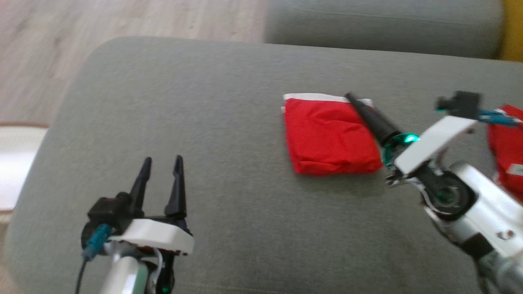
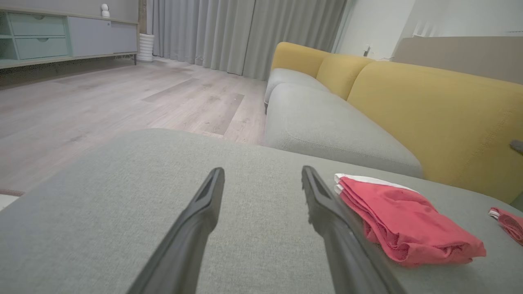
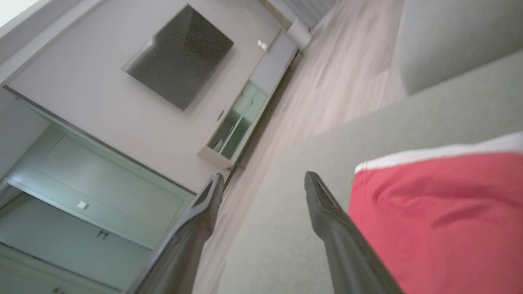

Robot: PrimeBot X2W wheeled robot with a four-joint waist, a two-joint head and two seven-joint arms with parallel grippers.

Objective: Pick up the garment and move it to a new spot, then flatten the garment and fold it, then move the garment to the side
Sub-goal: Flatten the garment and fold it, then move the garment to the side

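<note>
Head view. Garment, red with a white hem, lies folded into a compact rectangle right of centre on the grey cushion. Right gripper comes in from the right edge; one dark finger lies across the garment's upper right corner. Contact with the cloth: cannot tell. Left gripper at lower left, fingers parted, nothing between them, over bare cushion and well apart from the garment. A second red cloth sits at the right edge.

Left wrist view. Both fingers wide apart and empty. Garment at lower right, just beyond the right finger; stacked layers show along its near edge, white hem at the far end.

Right wrist view. Fingers parted, nothing held; through the gap, cushion and floor. Garment fills the lower right, beside the right finger, not between the two.

Judgement. Cloth looks light, soft and limp, with layers free to slide. A pinch on the top layer alone would likely undo the fold. Better to take the thick folded edge through all layers, one claw at each end.
</note>
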